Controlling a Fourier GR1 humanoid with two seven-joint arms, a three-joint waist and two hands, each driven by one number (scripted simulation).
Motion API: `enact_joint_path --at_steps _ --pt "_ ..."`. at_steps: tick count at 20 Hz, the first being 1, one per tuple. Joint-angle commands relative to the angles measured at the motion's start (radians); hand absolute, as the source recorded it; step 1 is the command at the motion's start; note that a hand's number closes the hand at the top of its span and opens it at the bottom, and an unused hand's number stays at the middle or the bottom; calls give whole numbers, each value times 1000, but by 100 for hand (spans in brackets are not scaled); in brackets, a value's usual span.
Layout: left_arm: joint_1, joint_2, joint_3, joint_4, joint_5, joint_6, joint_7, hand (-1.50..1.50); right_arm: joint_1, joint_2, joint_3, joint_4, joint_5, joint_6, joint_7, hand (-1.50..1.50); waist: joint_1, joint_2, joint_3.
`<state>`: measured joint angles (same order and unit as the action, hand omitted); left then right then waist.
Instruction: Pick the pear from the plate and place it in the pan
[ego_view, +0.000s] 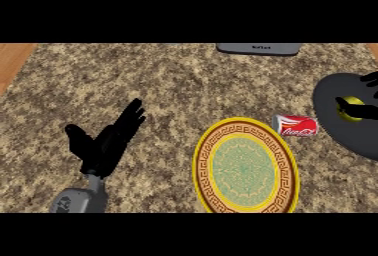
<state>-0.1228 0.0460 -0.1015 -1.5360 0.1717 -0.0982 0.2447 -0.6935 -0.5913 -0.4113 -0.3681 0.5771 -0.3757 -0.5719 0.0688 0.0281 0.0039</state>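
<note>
Speckled stone counter (148, 80), wood edging (15, 60) at 10 o'clock. Plate (203, 165) at 4 o'clock. At 3 o'clock, right hand (363, 111) curled round the pear (354, 103), within the pan's (332, 127) outline. Left hand (111, 142) at 8 o'clock, fingers straight, holding nothing.

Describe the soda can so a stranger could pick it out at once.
Find the big yellow-rimmed plate on the counter. Between its upper right rim and the dark pan at the right edge lies the can. It is the only red thing there, lying on its side with white lettering.
</note>
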Motion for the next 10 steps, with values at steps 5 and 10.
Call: enact_joint_path --at_steps 5,10 --pt "-19 0 0 -1 5 -4 21 0 -76 -22 6 173 23 99 -3 -150 11 5 4" --pt "42 9 -6 -31 -1 -7 10 0 -91 -37 -147 158 -153 276 -150 -150 3 -4 7"
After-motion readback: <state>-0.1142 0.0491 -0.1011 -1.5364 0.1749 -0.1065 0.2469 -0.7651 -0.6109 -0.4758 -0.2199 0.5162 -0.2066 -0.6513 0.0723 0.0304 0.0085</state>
